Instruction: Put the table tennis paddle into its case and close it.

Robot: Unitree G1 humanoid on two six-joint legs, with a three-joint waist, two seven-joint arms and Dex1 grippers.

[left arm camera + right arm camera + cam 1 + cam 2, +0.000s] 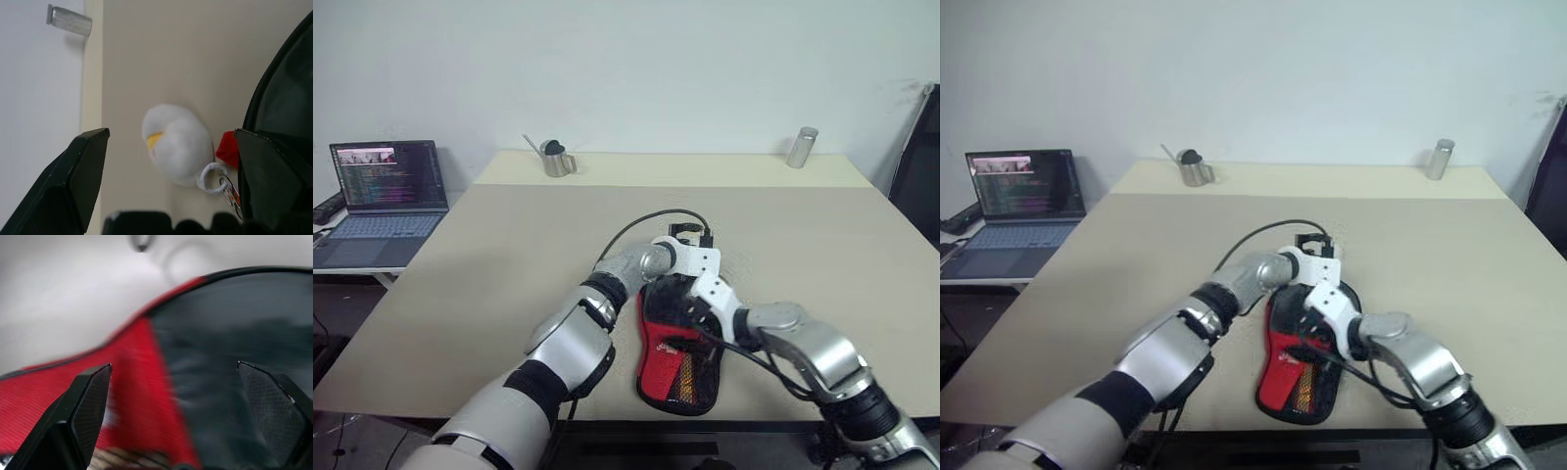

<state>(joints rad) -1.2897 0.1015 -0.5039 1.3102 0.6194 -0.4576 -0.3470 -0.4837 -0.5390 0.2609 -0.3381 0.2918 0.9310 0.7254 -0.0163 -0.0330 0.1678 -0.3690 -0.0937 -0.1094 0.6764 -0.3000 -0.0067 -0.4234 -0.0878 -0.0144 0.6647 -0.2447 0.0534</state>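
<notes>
Wide beige table (489, 255) against a white wall; laptop (386, 201) off its left side. Black-and-red case (677, 362) near the front edge, white plush charm (178, 144) beside it. Left gripper (171, 161) spread apart around charm; right gripper (188, 396) spread over case.

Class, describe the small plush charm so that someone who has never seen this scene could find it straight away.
Start at the beige table and find the case, a black and red pouch near its front edge. At the case's far end, a metal ring joins it to the plush charm lying on the table. It is the one soft, round, white thing there, with a yellow mark.
</notes>
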